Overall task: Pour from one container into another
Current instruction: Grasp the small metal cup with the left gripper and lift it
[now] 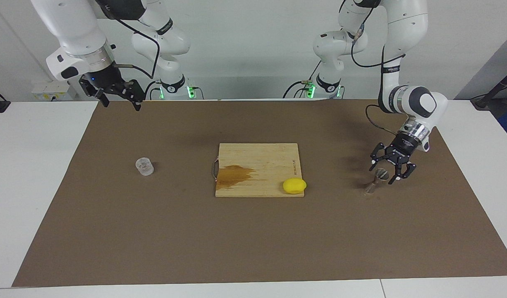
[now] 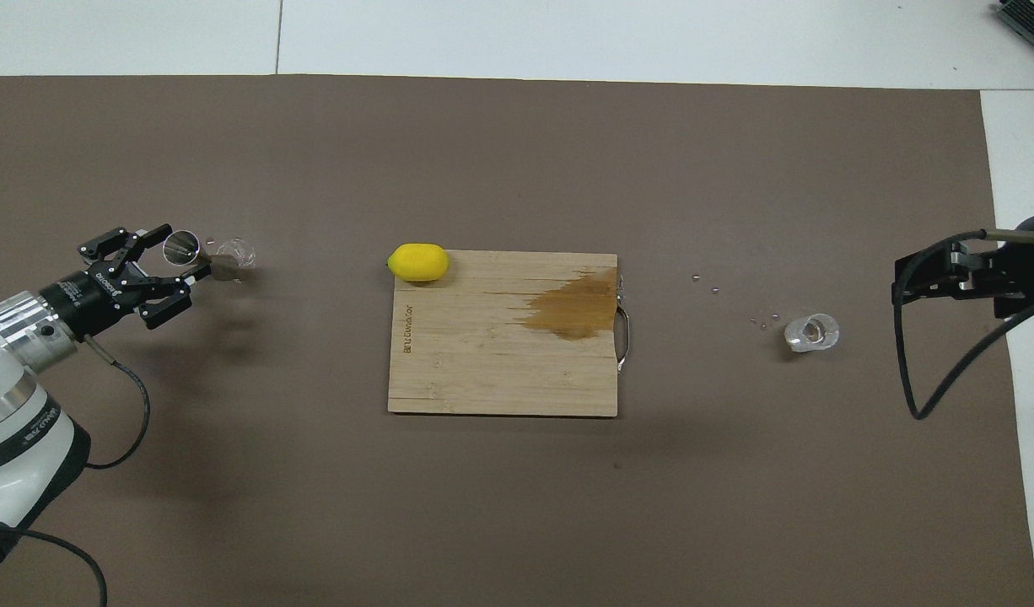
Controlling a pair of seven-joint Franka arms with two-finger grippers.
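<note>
Left hand (image 1: pixel 388 174) low over the small silver hourglass-shaped metal jigger (image 1: pixel 375 182), fingers spread apart on either side of its upper cup, not visibly clamped. Jigger upright on the brown-covered desk (image 1: pixel 253 240) toward the left arm's end. Pale wooden cutting board (image 1: pixel 257 165) at mid-desk, stained brown, yellow lemon (image 1: pixel 294 186) on one corner. Small clear textured glass tumbler (image 1: pixel 144 166) standing toward the right arm's end. Right hand (image 1: pixel 120 101) waiting raised over the desk's edge, fingers apart.

We see a white worktop (image 1: pixel 38 174) under a brown mat (image 1: pixel 253 240). On the mat stand a cutting board (image 1: pixel 257 159), glass tumbler (image 1: pixel 144 167) and jigger (image 1: pixel 375 182).
</note>
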